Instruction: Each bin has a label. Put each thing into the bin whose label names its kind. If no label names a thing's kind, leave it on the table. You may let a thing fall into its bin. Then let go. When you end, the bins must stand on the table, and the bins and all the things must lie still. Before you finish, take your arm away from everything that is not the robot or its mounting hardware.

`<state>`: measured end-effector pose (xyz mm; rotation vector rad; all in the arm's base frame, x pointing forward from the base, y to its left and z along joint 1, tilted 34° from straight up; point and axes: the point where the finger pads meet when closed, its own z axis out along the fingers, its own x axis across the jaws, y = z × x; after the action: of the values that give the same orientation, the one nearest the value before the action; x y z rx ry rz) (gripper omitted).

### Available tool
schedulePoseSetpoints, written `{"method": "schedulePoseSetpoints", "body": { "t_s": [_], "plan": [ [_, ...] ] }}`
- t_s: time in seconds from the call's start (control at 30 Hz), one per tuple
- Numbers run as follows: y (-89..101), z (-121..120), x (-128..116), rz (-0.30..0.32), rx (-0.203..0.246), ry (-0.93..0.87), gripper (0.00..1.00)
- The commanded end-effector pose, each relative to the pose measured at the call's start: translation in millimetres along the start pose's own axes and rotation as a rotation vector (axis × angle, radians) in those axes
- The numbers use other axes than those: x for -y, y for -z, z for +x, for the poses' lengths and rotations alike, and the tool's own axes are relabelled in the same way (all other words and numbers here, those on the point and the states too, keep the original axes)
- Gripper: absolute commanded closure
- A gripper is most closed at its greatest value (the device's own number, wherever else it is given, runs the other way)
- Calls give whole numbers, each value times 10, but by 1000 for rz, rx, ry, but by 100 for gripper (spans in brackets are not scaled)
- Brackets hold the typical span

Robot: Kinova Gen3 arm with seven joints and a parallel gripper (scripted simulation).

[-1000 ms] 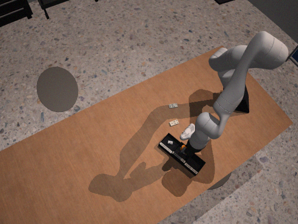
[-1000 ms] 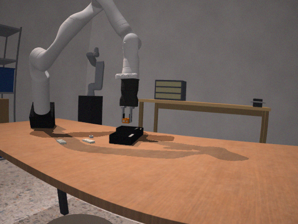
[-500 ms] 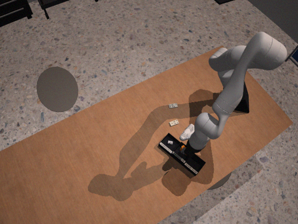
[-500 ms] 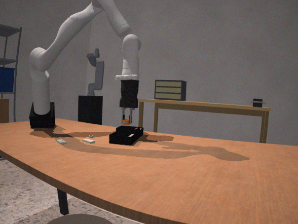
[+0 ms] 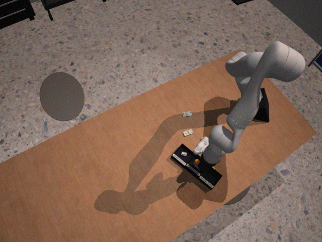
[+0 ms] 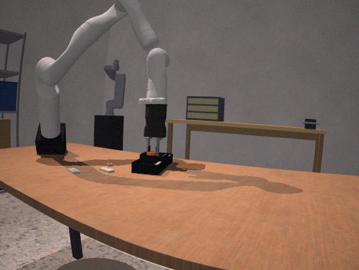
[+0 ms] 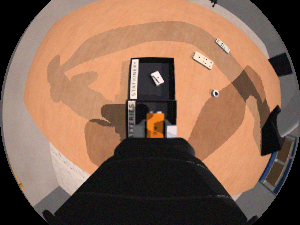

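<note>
A row of three black bins point(image 5: 195, 168) with label strips stands on the wooden table. My gripper point(image 6: 152, 147) points straight down into the middle bin and is shut on a small orange block point(image 6: 151, 153). The block also shows between the fingers in the wrist view point(image 7: 155, 124) and from above point(image 5: 196, 161). The end bin farthest from my arm's base holds a small white part point(image 5: 184, 153). Two flat white plates point(image 5: 187, 114) point(image 5: 188, 132) lie on the table beside the bins. A small grey nut point(image 6: 109, 163) lies near them; the arm hides it from above.
The arm's black base point(image 5: 262, 106) stands at the table's far end. A second table with a drawer box point(image 6: 205, 108) stands behind, off the work table. A round grey stool point(image 5: 62, 96) stands on the floor.
</note>
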<state>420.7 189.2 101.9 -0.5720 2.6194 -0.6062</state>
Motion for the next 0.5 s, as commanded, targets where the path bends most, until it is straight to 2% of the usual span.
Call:
{"method": "schedulePoseSetpoints", "body": {
  "t_s": [0.0, 0.27, 0.47],
  "plan": [
    [-76, 6, 22, 0, -3, -6, 50],
    [-210, 9, 25, 0, -3, -6, 50],
    [-190, 8, 34, 1, -3, -9, 50]
  ]
}}
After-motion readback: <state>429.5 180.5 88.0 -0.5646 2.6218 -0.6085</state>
